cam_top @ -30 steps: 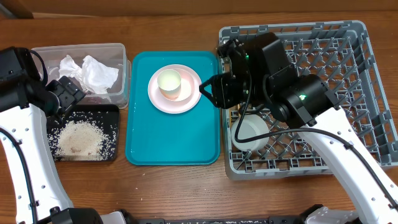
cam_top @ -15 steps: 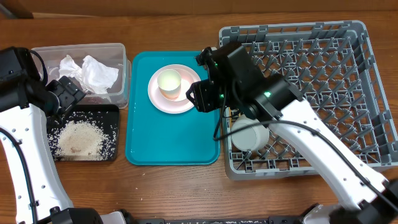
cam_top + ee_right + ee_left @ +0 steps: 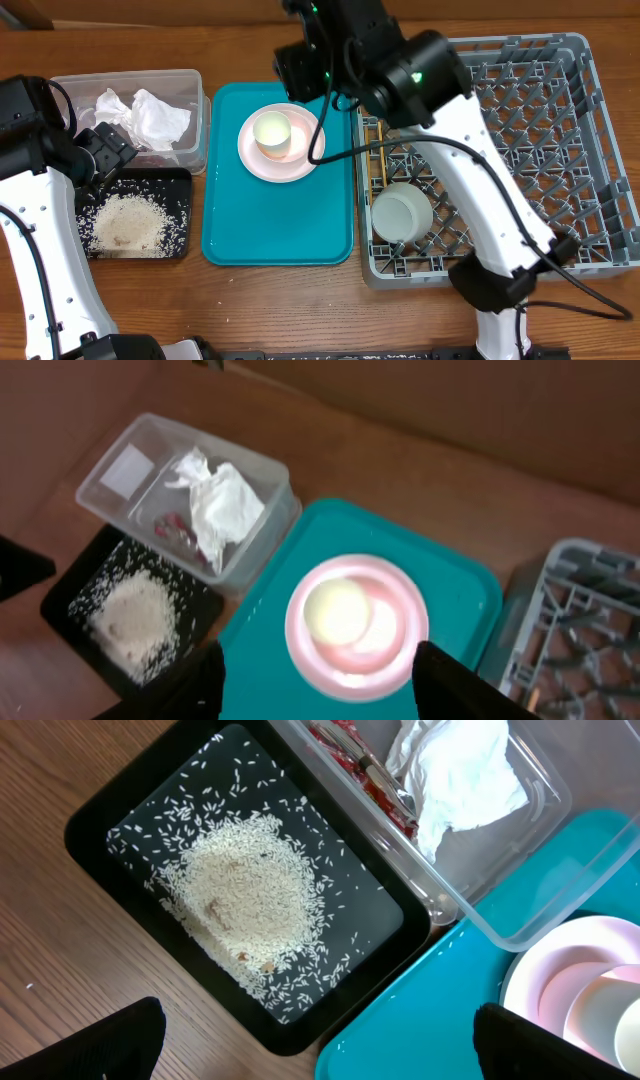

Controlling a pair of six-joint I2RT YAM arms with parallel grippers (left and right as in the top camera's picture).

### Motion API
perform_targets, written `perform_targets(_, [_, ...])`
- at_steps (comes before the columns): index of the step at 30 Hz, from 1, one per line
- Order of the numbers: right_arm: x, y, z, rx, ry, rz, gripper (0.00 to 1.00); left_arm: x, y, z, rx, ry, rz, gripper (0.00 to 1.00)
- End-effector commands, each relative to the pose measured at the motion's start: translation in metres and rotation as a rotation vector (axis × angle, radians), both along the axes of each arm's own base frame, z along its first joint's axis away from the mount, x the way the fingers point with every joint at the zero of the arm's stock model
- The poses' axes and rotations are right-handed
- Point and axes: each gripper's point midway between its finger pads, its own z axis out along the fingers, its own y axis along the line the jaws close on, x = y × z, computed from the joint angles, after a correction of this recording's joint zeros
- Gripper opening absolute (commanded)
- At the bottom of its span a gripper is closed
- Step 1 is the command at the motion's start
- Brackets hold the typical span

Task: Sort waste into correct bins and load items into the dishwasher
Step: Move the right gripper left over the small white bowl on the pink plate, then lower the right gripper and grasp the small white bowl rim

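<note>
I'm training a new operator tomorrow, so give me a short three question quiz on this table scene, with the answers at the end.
1. True or false: the loose rice lies in the black tray.
2. What stands on the pink plate? A: a small cup. B: a fork. C: a sponge.
3. Fill in: the bowl sits in the ____.
Key: 1 true; 2 A; 3 dish rack.
</note>
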Motion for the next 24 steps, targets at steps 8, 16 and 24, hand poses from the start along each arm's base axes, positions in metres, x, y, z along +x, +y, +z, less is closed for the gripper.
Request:
perform_targets(8, [0.026, 0.057, -0.116, -0.179, 0.068, 0.155, 0.5, 0.003, 0.001, 0.004, 0.009, -0.009, -0.007, 1.0])
perform_targets(16, [0.007, 0.094, -0.172, -0.245, 0.121, 0.24, 0.47, 0.003, 0.001, 0.004, 0.009, -0.009, -0.008, 1.0])
perform_targets(24, [0.007, 0.099, -0.221, -0.353, 0.128, 0.218, 0.39, 0.003, 0.001, 0.004, 0.009, -0.009, -0.008, 1.0])
